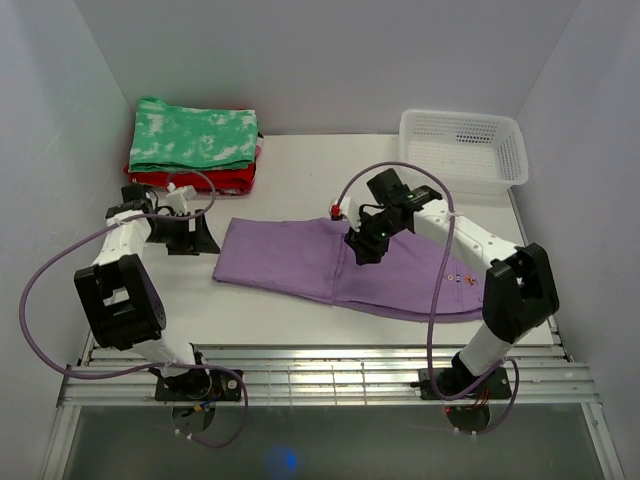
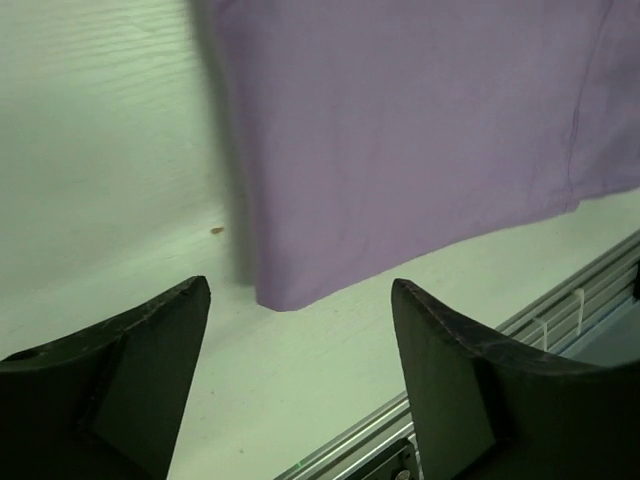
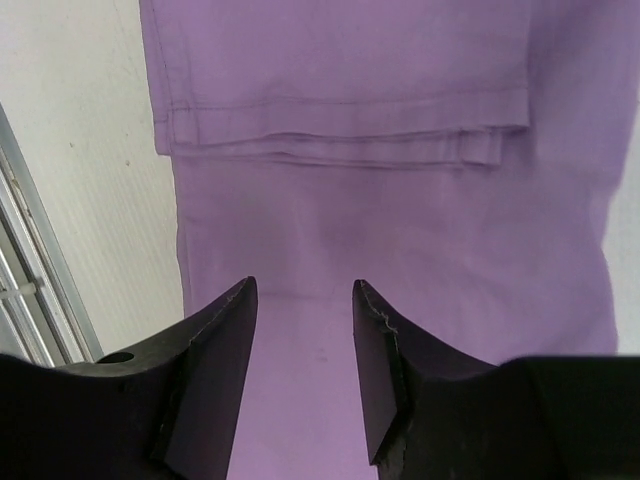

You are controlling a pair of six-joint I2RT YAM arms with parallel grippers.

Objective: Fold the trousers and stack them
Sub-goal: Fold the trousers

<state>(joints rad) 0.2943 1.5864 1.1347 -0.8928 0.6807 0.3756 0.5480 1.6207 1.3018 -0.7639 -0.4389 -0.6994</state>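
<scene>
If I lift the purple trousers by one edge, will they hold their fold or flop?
Probably floppy: the trousers lie flat and thin on the table, so an unsupported end would likely droop. The stacked hem layers look loose, so they may slide apart. Likely light for their size.

From where I stand, I count one pair of lavender trousers (image 1: 340, 265) lying on the surface (image 1: 300, 170). At ten o'clock are two folded garments, a green-and-white mottled one (image 1: 195, 138) piled on a red one (image 1: 215, 180), and at two o'clock is one white basket (image 1: 512, 150). Two arms stand at six o'clock, the left arm (image 1: 120, 270) and the right arm (image 1: 480, 245), with one left pincer (image 1: 195, 235), one right pincer (image 1: 362, 248) and two purple cables (image 1: 40, 280).
</scene>
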